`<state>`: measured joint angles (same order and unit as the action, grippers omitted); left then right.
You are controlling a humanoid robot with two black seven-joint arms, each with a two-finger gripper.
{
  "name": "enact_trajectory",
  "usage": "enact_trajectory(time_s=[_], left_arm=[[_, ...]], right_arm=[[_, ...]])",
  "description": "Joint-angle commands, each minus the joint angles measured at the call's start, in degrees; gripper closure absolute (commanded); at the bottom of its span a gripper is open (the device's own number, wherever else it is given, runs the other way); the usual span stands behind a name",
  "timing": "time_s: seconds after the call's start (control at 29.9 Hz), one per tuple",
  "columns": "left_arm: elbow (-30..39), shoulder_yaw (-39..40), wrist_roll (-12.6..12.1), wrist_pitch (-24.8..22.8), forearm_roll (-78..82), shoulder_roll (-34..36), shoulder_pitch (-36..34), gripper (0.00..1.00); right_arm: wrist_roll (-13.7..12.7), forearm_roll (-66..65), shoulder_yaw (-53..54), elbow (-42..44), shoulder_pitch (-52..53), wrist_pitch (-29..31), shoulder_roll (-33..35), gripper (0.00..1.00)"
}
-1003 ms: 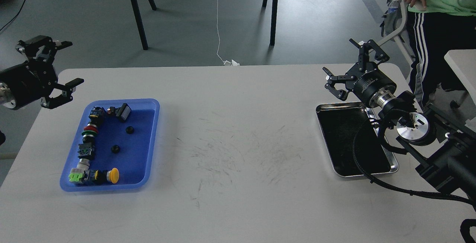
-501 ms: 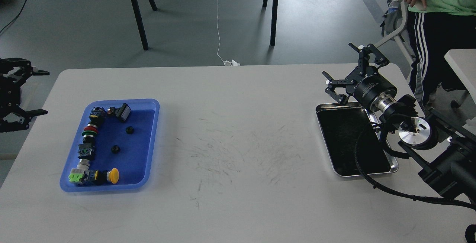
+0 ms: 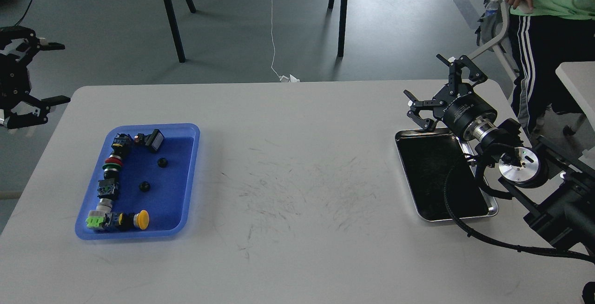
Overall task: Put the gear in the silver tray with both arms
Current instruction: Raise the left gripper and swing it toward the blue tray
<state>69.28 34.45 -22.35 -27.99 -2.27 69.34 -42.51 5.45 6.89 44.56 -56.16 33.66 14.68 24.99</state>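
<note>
At the far left edge of the frame, your left gripper (image 3: pixel 44 74) hangs above the floor beside the table, its two black fingers spread wide apart and holding nothing. One fingertip points right near the top left; the other sits lower, just over the table's left corner.

Right of it, in the lower left of the frame, a blue plastic tray (image 3: pixel 188 174) lies on the white table (image 3: pixel 297 164). Along its left side and near edge runs a line of push-button switches and parts: a red and green one (image 3: pixel 111 163), a bright green piece (image 3: pixel 94 221), and a yellow mushroom button (image 3: pixel 142 219). Two small black gears (image 3: pixel 161 162) rest apart on the tray's open blue bottom, the second (image 3: pixel 144 186) lower and slightly left.

The table's middle is bare apart from dark scuff marks.

At right centre, the silver tray (image 3: pixel 409 174) lies on the table, its dark bottom holding nothing. Your right gripper (image 3: pixel 434 95) hovers over the tray's far rim, fingers spread open and holding nothing. Its arm and a black cable (image 3: pixel 453 211) cross the tray's right side toward the lower right.

In the upper right corner stands a person (image 3: pixel 544 25) in a green shirt and striped black trousers.
</note>
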Motion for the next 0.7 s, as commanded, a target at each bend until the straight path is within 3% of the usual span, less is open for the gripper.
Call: enact_trajectory(time_s=[0.0, 0.5, 0.67], left_arm=[[1.6, -0.9, 2.7, 0.0, 0.7, 0.0, 0.3, 0.02], [4.5, -1.7, 2.8, 0.0, 11.1, 1.0, -1.9, 0.02], [9.5, -1.8, 3.0, 0.0, 24.8, 2.6, -2.8, 0.02]], right_arm=[[0.0, 0.0, -0.1, 0.0, 0.0, 0.0, -0.1, 0.01], [0.0, -0.2, -0.3, 0.0, -0.4, 0.0, -0.2, 0.01], [0.0, -0.2, -0.2, 0.0, -0.5, 0.0, 0.1, 0.01]])
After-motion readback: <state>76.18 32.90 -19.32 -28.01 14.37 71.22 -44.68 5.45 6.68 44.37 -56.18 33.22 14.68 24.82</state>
